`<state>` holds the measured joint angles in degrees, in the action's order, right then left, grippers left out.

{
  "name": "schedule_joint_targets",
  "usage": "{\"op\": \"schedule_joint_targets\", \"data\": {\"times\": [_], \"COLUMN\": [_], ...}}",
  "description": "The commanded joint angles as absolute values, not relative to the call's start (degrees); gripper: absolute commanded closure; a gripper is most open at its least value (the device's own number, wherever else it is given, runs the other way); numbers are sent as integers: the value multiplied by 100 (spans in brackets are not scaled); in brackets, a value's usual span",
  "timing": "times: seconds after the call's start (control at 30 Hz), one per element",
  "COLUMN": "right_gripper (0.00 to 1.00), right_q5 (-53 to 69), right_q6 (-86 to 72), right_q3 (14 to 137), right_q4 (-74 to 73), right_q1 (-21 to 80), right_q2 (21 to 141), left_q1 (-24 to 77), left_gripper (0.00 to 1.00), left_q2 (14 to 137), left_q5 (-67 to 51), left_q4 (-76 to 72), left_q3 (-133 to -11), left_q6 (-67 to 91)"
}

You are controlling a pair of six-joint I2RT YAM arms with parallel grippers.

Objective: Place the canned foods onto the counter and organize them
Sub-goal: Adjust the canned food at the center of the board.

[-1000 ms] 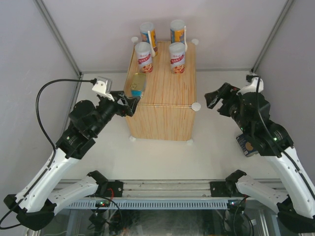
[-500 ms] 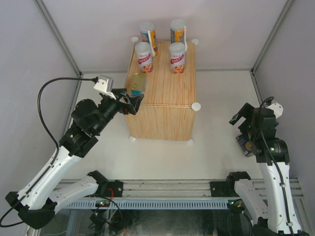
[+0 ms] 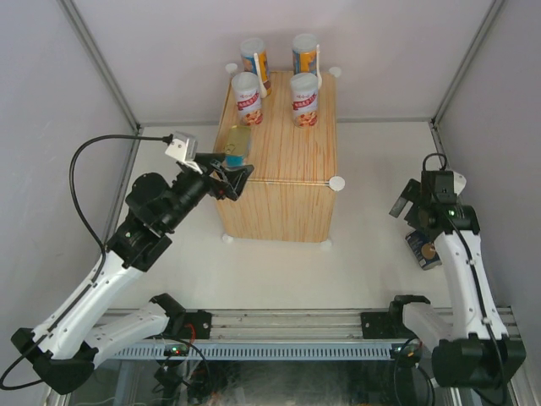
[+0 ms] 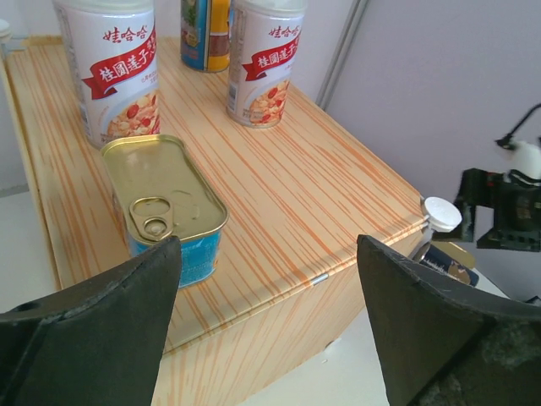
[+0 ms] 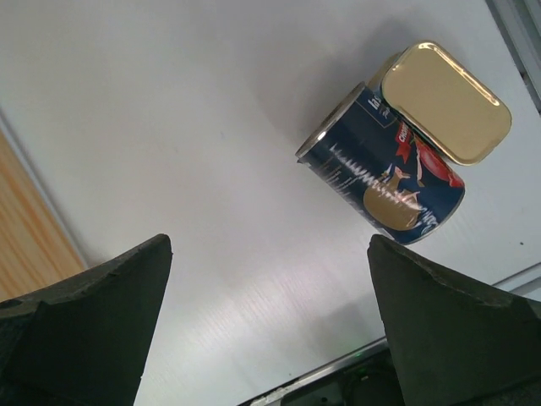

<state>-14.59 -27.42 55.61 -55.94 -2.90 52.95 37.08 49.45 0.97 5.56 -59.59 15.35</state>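
Observation:
The counter [image 3: 292,161] is a light wood-grain box at the table's back middle. On it stand two tall blue-orange cylinders [image 3: 254,57] [image 3: 304,52], two white-red cans [image 3: 248,97] [image 3: 304,99] and a flat gold-blue tin [image 3: 237,145] [image 4: 165,203]. My left gripper [image 3: 234,179] [image 4: 266,326] hangs open at the counter's front left edge, just short of the tin, holding nothing. A dark can [image 5: 385,182] lies on its side on the table at the right, with a second gold tin [image 5: 445,101] against it. My right gripper [image 3: 403,201] [image 5: 266,326] is open above the table beside them.
White round knobs [image 3: 336,183] mark the counter's corners. Grey walls close in the left, back and right. The dark can [image 3: 420,247] lies close to the right wall, partly under my right arm. The rail with both arm bases runs along the near edge [image 3: 279,326].
My right arm has swung back from beside the counter to the right side, over the dark can, jaws opening wider. My left gripper opened slightly and shifted a little right.

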Motion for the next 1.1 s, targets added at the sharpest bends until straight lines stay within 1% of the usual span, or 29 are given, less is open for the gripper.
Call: {"op": "schedule_joint_targets", "data": {"times": [0.0, 0.2, 0.43, 0.63, 0.7, 1.07], "right_gripper": [2, 1, 1, 1, 1, 2], "right_q5": [-1505, -1830, -2039, -2027, -2088, -2052], "right_q6": [-2499, -2096, -1721, -1558, -1549, -1223], "right_q3": [6155, 6964, 6942, 7035, 7197, 7166], "right_q4": [-5717, -6255, -6859, -6993, -7021, -6777], "right_q1": [-320, -299, -452, -757, -751, -637], "right_q2": [5981, 6999, 7557, 7844, 8012, 8721], "left_q1": [3680, 3680, 3674, 3674, 3674, 3657], "left_gripper": [12, 11, 9, 9, 8, 8], "left_q2": [4804, 4573, 4228, 4156, 4120, 3918], "left_q5": [-214, -378, -351, -499, -468, -304], "left_q4": [7, -176, -140, -164, -169, -52], "left_q3": [-5771, -5489, -5231, -5209, -5174, -5065], "left_q6": [1665, 1646, 1418, 1321, 1261, 1152]}}
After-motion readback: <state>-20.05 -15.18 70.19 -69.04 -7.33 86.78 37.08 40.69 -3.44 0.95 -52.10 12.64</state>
